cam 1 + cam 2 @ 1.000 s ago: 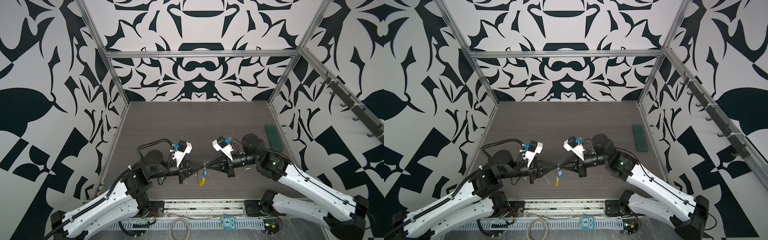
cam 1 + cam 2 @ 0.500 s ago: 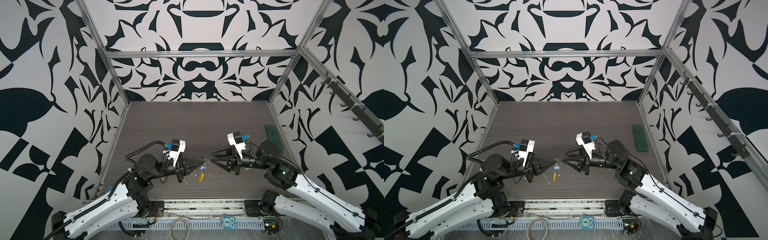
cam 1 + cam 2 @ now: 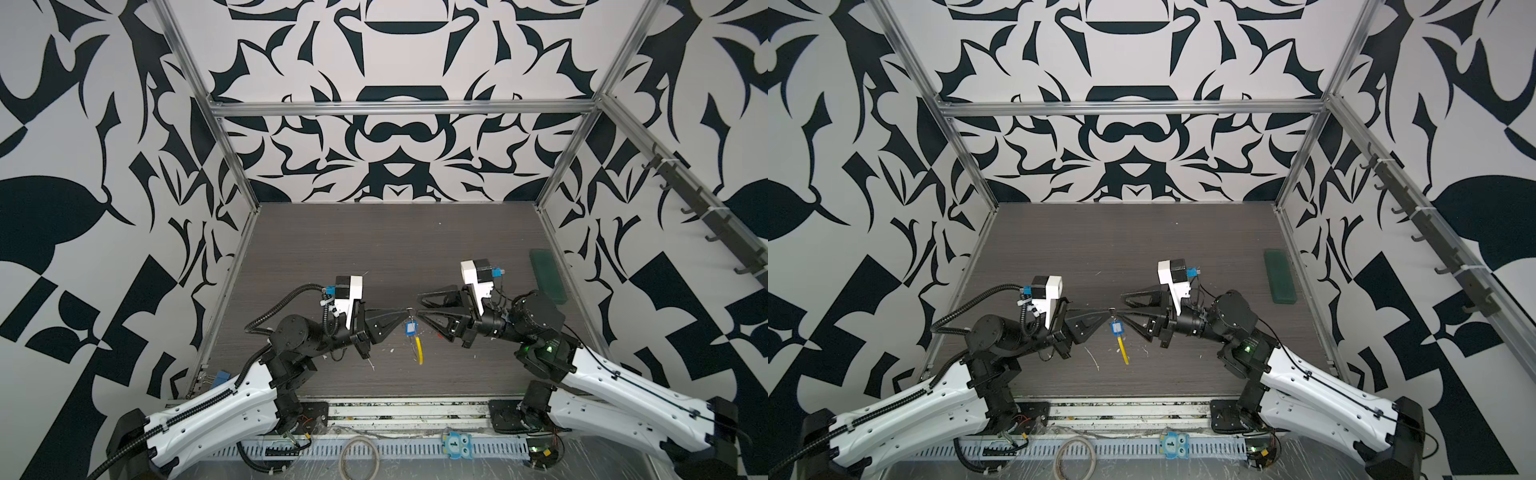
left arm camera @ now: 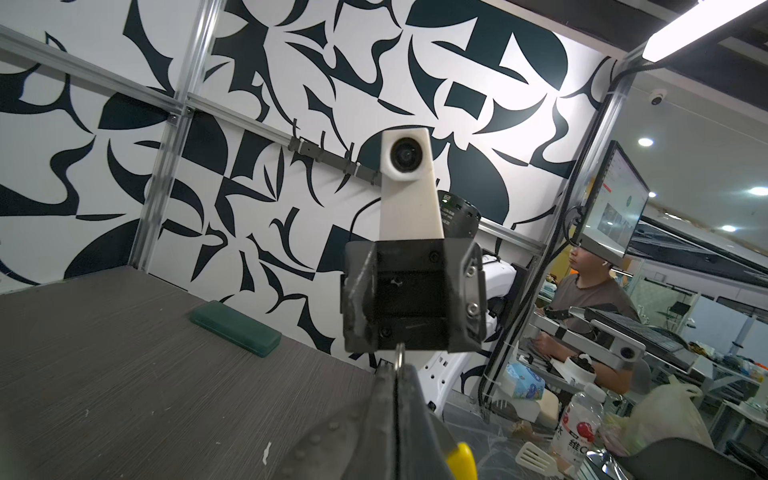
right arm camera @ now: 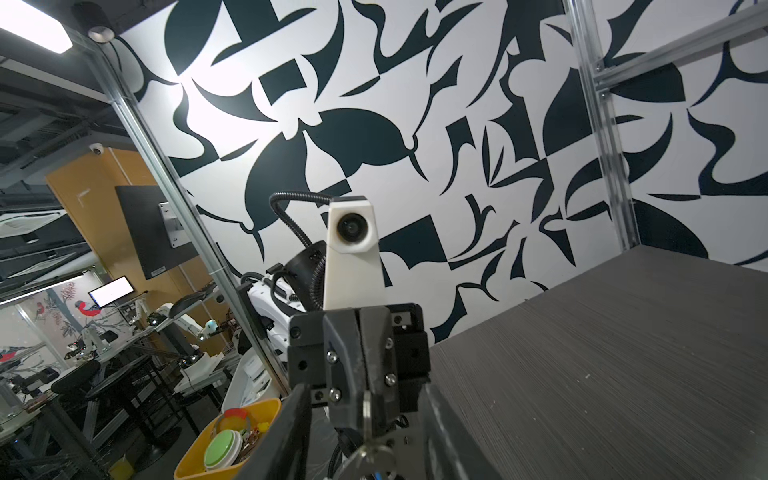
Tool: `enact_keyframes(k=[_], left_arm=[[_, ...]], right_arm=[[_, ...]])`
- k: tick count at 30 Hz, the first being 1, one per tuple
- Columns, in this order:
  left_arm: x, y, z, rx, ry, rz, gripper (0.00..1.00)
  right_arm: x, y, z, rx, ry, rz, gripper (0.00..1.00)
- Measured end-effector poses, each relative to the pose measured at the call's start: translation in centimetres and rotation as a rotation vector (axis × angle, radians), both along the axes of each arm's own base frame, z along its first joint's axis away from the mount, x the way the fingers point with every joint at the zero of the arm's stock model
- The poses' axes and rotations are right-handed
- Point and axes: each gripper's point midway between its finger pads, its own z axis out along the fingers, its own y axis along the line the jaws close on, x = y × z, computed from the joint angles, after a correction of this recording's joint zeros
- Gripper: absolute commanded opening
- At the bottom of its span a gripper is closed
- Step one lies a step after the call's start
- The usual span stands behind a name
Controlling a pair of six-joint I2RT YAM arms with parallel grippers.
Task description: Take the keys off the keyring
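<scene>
The left gripper (image 3: 405,310) is clamped on the floppy keyring (image 3: 419,354); the right gripper (image 3: 419,306) gapes. The blue key (image 3: 410,328) dangles at six o'clock (probably light, slippery): pinch its flat faces.

The left gripper (image 5: 361,374) pinches a metal ring (image 5: 367,411) between the right gripper's (image 5: 368,390) parted fingers (image 5: 286,432).
</scene>
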Motion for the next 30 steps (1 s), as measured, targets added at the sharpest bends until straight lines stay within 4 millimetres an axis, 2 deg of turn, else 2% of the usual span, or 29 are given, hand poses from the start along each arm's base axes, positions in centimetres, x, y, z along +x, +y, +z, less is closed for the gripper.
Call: enact_keyframes(k=[8, 12, 18, 22, 30], left_arm=[[0.9, 0.3, 0.1, -0.057, 0.024, 0.039, 0.0], [1.0, 0.4, 0.2, -0.073, 0.03, 0.046, 0.0], [1.2, 0.6, 0.0, -0.079, 0.038, 0.057, 0.0], [1.4, 0.6, -0.1, -0.079, 0.043, 0.067, 0.0], [1.5, 0.7, -0.1, -0.083, 0.045, 0.075, 0.0]], right_arm=[[-0.5, 0.6, 0.4, 0.026, -0.019, -0.021, 0.45], [0.0, 0.6, 0.1, 0.033, -0.022, -0.064, 0.45], [0.4, 0.7, -0.3, 0.025, -0.024, -0.093, 0.36], [0.7, 1.0, -0.6, 0.018, -0.02, -0.101, 0.34], [1.0, 0.8, -0.6, 0.023, -0.017, -0.12, 0.35]])
